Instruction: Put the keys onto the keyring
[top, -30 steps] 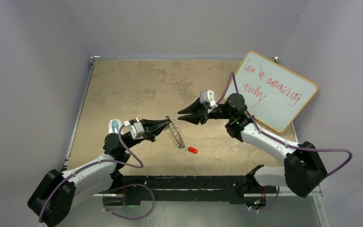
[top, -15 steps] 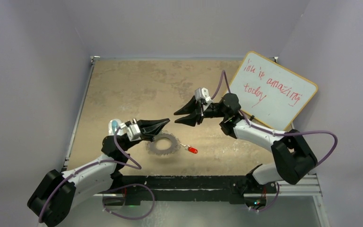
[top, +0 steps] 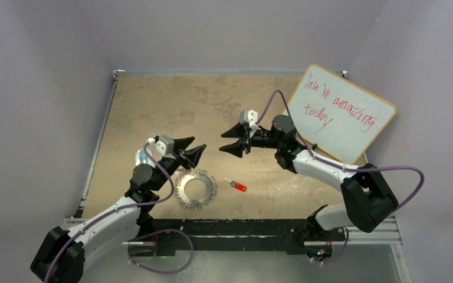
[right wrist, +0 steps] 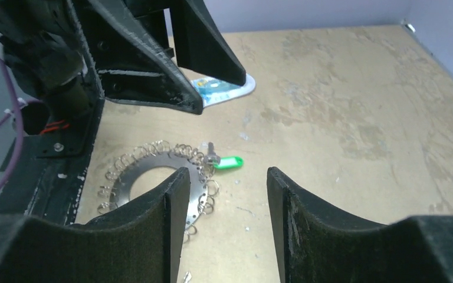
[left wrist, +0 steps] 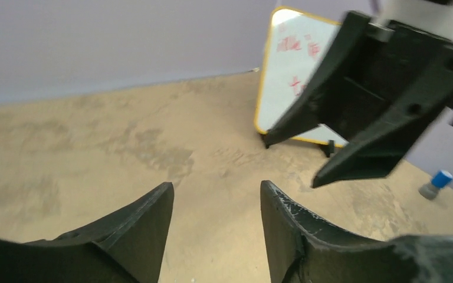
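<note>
Both claws are hovering above the table [top: 153, 100], tips facing each other. The left claw [top: 198, 144] is standing with its jaws apart and nothing between them. The right claw [top: 222, 142] is spread the same way, also empty, probably readying for a fresh grip. The keyring [top: 196, 190] is lying flat just below the left claw, toward the arm bases, with nothing steadying it. The green key [right wrist: 229, 162] is resting against the ring's fringe; whether it is threaded on, I cannot tell. The red key [top: 239, 187] is lying loose beneath the right claw, apart from the ring.
</note>
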Motion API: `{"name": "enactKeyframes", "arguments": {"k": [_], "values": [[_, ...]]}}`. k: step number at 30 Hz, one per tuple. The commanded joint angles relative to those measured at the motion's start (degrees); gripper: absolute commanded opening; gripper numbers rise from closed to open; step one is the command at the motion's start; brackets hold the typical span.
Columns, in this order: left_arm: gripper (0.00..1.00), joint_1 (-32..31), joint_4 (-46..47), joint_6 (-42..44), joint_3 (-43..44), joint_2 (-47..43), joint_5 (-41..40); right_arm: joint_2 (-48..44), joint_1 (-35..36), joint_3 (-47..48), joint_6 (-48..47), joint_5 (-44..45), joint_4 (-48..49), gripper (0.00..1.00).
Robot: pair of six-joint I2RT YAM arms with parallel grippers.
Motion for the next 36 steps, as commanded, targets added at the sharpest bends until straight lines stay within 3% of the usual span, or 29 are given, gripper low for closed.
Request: {"name": "enactKeyframes", "arguments": {"k": [1, 2, 4, 10, 14, 19, 23, 29, 36], "values": [[0.61, 0.0, -22.2, -10.6, 5.9, -1.7, -19.2, 0.9, 1.0, 1.5, -5.6, 3.4, -7.3, 0.53], [0.68, 0.1, -26.8, -13.2, 7.3, -1.5, -22.4, 1.9, 1.7, 2.5, -6.5, 3.9, -9.4, 0.52], [0.71, 0.2, -35.5, -17.9, 10.2, -0.4, -28.4, 4.2, 3.4, 4.1, -8.0, 5.9, -14.2, 0.51], [0.69, 0.2, -54.6, -26.3, 15.9, 4.5, -36.9, 13.0, 9.6, 10.5, -10.0, 10.5, -24.4, 0.43], [0.68, 1.7, -65.3, -32.6, 18.6, 7.8, -37.5, 19.4, 11.2, 14.5, -5.4, 10.4, -26.6, 0.41], [0.7, 4.4, -73.3, -38.4, 18.8, 10.6, -31.5, 25.5, 11.2, 17.8, 0.2, 9.7, -27.4, 0.43], [0.7, 5.2, -74.0, -39.4, 17.1, 13.6, -25.2, 28.8, 11.2, 19.4, 3.7, 9.5, -28.7, 0.43], [0.63, 5.6, -64.6, -38.9, 13.7, 19.3, -16.8, 31.9, 11.1, 19.2, 7.1, 6.7, -29.3, 0.38], [0.38, 5.6, -54.8, -33.2, 18.3, 30.4, -17.4, 32.2, 11.1, 20.3, 6.6, 5.9, -35.1, 0.32]]}}
